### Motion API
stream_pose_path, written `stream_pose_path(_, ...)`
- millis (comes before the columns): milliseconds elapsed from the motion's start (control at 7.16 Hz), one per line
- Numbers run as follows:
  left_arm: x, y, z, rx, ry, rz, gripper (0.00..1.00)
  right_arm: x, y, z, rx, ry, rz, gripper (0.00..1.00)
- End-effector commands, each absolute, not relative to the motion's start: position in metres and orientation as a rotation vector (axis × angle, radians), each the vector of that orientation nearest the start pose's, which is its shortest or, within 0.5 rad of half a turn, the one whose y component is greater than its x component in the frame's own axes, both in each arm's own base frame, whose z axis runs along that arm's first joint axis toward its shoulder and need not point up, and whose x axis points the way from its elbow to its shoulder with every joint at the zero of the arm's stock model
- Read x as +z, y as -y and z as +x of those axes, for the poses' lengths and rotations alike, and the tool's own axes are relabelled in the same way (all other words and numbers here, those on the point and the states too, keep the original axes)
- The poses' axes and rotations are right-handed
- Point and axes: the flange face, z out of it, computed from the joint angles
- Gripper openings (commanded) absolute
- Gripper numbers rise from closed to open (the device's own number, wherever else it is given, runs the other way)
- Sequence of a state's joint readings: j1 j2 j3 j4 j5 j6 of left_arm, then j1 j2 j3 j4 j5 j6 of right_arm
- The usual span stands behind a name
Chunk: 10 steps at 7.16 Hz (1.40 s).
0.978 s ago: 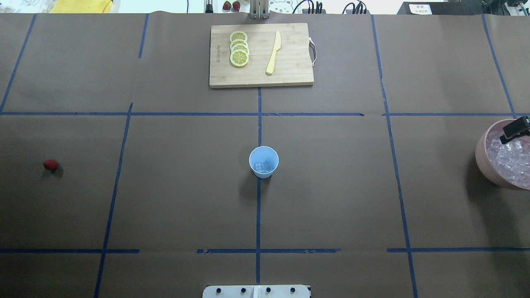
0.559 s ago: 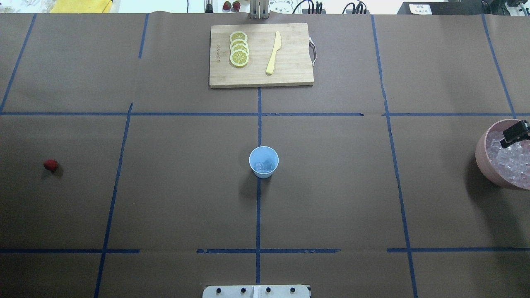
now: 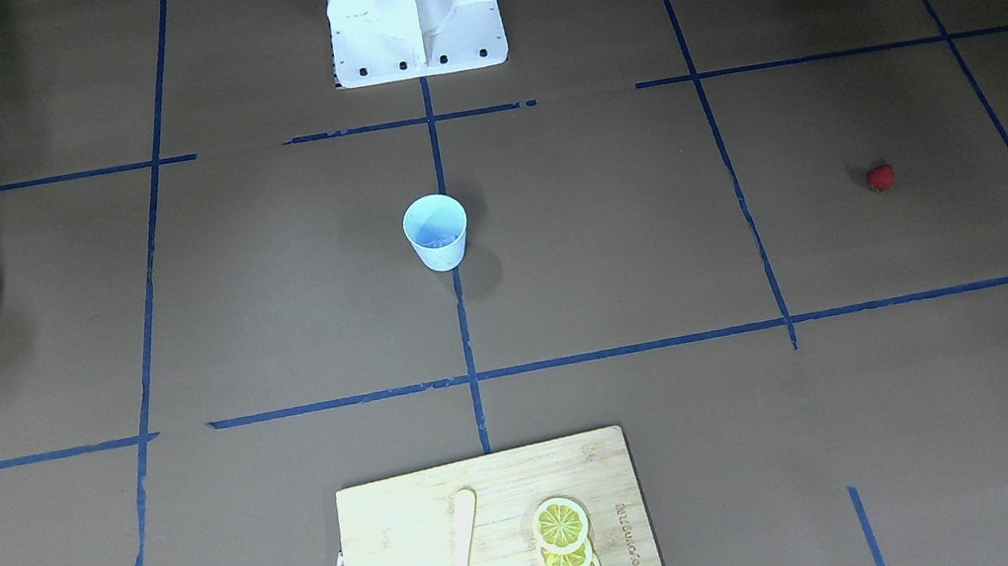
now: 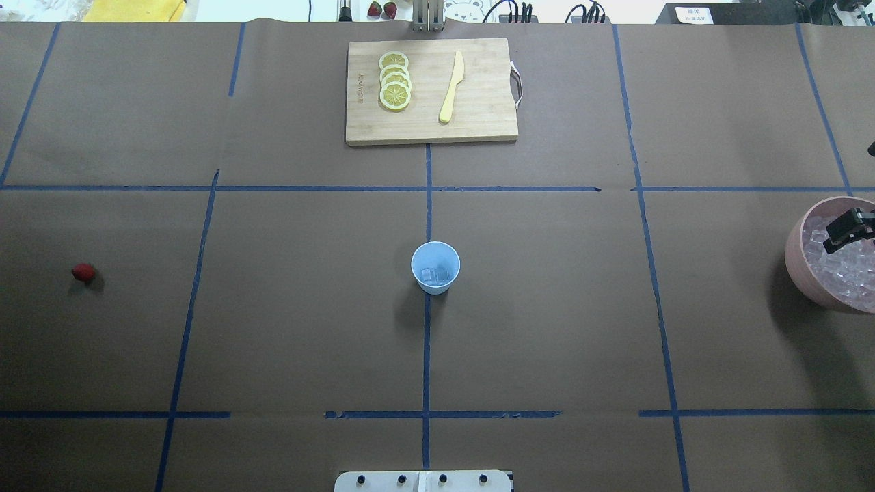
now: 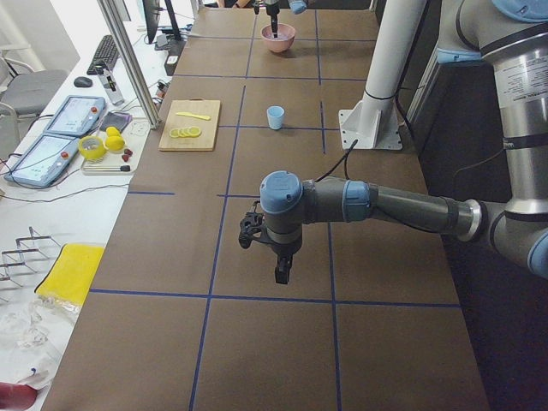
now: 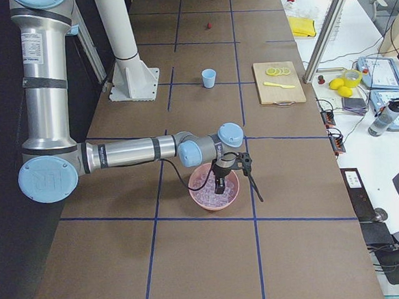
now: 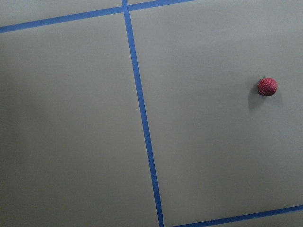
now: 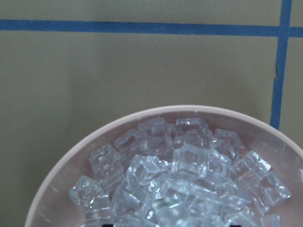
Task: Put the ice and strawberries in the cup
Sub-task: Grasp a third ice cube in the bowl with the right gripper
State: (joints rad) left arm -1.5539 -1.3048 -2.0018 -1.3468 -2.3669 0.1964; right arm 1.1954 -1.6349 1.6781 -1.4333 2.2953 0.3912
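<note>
Partway through, by the look of things. In the cup, upright at the middle of the table: a few cubes of ice on the bottom, well below the rim. No berry in there.

Far out on the robot's left, well apart from the cup: the strawberry, lying on the bare table with nothing touching it. On that same side, the left gripper, hanging above the table, pointing down and clear of the berry (shown only from the table's end, so impossible to tell whether spread or pressed together).

At the opposite end: the pink bowl with the ice heap, and the right gripper low over that heap, inside the rim. Fingers apart, or pinching a cube? Still apart, with no cube pinched yet.

Left to do, as a judgement: perhaps more ice carried across to the cup, and certainly the strawberry, not yet picked up and dropped in.
</note>
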Motion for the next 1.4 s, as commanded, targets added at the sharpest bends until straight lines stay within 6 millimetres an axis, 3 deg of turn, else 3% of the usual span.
stream_pose_path(0, 0.582, 0.372, -0.056, 0.180, -0.799, 0.019, 1.00, 0.628, 0.468, -0.112, -0.050, 0.726, -0.111, 0.62)
stream_pose_path(419, 0.580, 0.372, -0.056, 0.182, -0.798, 0.024, 1.00, 0.630, 0.467, -0.111, -0.047, 0.724, -0.115, 0.40)
stream_pose_path(838, 0.580, 0.372, -0.056, 0.182, -0.798, 0.024, 1.00, 0.628, 0.465, -0.110, -0.062, 0.739, -0.080, 0.00)
stream_pose_path(1117, 0.580, 0.372, -0.056, 0.182, -0.798, 0.024, 1.00, 0.620, 0.470, -0.097, -0.051, 0.753, -0.035, 0.00)
stream_pose_path(1257, 0.580, 0.372, -0.056, 0.182, -0.798, 0.024, 1.00, 0.597, 0.472, -0.084, -0.042, 0.766, 0.020, 0.00)
